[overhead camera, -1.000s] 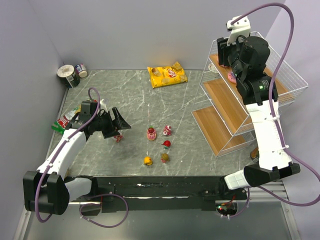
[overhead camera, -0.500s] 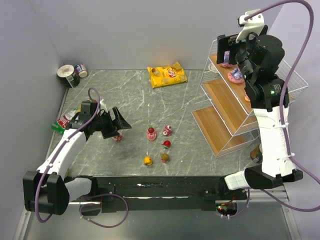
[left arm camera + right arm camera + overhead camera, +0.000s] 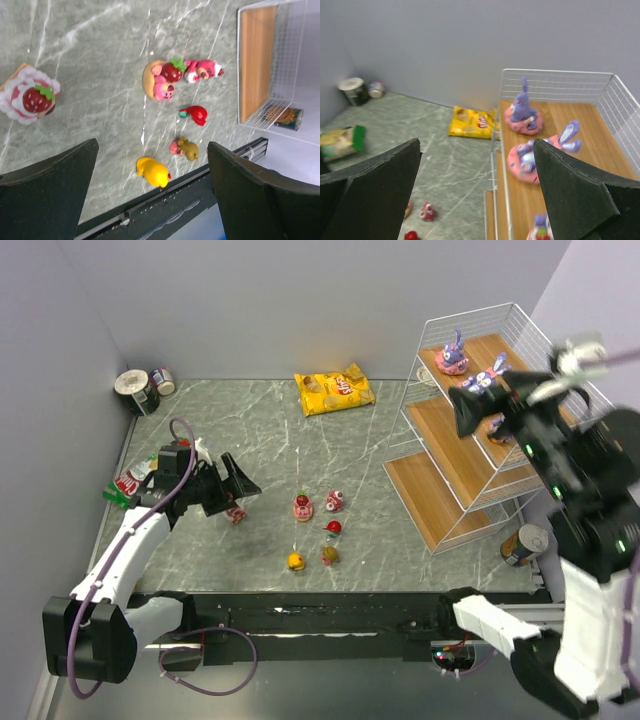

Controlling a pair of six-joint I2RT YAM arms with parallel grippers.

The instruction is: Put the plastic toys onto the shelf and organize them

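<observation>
While both arms are clear of the toys, the set is split between table and shelf.

Left gripper (image 3: 150, 145): jaws spread wide with nothing between them, low over the table (image 3: 260, 430). The strawberry cake (image 3: 30, 95) sits just outside its left finger, not touching it.

Middle of the table, close together but apart:
- strawberry donut (image 3: 162, 80)
- pink figure (image 3: 202, 67), beside the donut
- red cherry (image 3: 194, 114)
- olive piece (image 3: 185, 148)
- yellow piece (image 3: 154, 171)

Right gripper (image 3: 476, 145): fingers spread wide and empty, raised in front of the upper boards of the shelf (image 3: 430, 490).

Top board: upright bunny (image 3: 522, 112) on its pink base, with the tipped bunny (image 3: 535, 155) lying just beside it. A third toy (image 3: 540, 230) is on the same board, cut off by the frame edge, so its shape is unclear. The lowest board is bare.

A yellow snack bag (image 3: 335, 392) lies at the far edge of the table.
</observation>
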